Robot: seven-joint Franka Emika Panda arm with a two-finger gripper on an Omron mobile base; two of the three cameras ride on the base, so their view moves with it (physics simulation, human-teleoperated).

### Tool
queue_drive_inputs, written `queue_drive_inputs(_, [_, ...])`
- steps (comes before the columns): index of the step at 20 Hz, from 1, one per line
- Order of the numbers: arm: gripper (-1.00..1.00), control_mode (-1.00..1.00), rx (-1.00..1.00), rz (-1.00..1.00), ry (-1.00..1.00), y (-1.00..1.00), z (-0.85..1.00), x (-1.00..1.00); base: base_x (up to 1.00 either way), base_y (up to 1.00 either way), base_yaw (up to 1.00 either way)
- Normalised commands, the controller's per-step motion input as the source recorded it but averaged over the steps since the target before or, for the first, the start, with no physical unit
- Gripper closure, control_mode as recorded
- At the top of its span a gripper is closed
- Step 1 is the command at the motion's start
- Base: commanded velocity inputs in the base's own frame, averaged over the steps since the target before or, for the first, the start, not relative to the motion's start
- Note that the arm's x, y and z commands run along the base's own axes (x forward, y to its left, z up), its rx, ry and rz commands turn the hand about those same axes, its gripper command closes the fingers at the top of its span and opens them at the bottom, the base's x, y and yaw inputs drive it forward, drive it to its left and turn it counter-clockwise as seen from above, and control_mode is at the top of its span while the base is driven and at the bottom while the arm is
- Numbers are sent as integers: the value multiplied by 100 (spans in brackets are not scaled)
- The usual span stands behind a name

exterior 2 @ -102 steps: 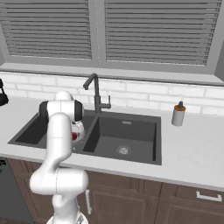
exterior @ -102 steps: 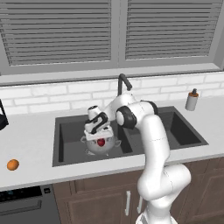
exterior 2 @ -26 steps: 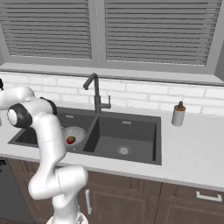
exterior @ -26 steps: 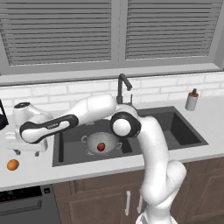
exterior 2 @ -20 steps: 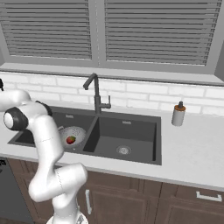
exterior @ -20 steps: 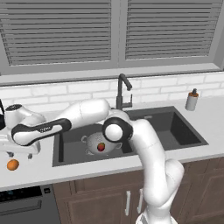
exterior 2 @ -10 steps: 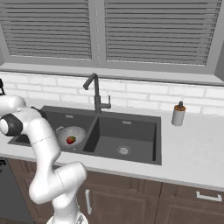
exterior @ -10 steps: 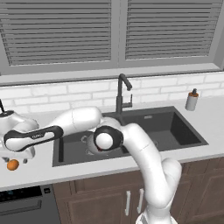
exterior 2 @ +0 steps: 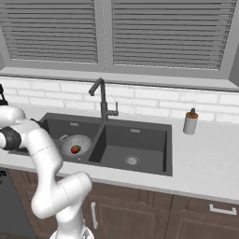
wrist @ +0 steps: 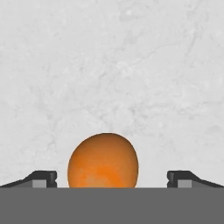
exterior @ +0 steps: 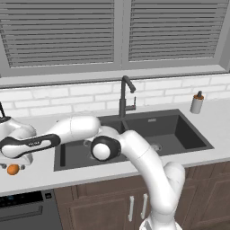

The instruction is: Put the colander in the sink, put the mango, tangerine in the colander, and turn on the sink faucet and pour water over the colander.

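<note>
The tangerine (wrist: 103, 161), round and plain orange, rests on the pale counter at the far left (exterior: 13, 169). My gripper (wrist: 111, 178) hangs open right over it, one fingertip on each side, with a gap to the fruit on both sides. In the left base view the gripper (exterior: 13, 166) is down at the fruit. The silvery colander (exterior 2: 76, 144) sits in the left basin of the dark sink (exterior 2: 140, 140) with the dark red mango (exterior 2: 75, 149) inside. The gooseneck faucet (exterior 2: 100, 99) stands behind the divider; no water shows.
A soap dispenser (exterior 2: 189, 122) stands on the counter right of the sink. My arm stretches across the left basin (exterior: 72, 128). A dark appliance edge (exterior: 2, 112) sits at the far left, and a dishwasher front (exterior: 27, 209) below the counter.
My arm has swung from the colander in the sink out to the left counter and come down over the tangerine. The gripper has opened, letting go of the mango.
</note>
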Motion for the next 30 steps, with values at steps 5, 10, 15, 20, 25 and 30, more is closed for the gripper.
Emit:
queue_drive_inputs(5, [-100,-100,0,0,0,5,-26,1,0,0,0])
queue_drive_inputs(10, [100,-100,0,0,0,0,-26,0,0,0,0])
queue_drive_inputs(15, [100,-100,-1,0,0,-16,-18,0,0,0,0])
queue_drive_inputs(20, [100,-100,0,0,0,-67,0,0,0,0,0])
queue_drive_inputs(25, [100,-100,0,0,0,-89,6,0,0,0,0])
queue_drive_inputs(30, [100,-100,0,0,0,-95,3,0,0,0,0])
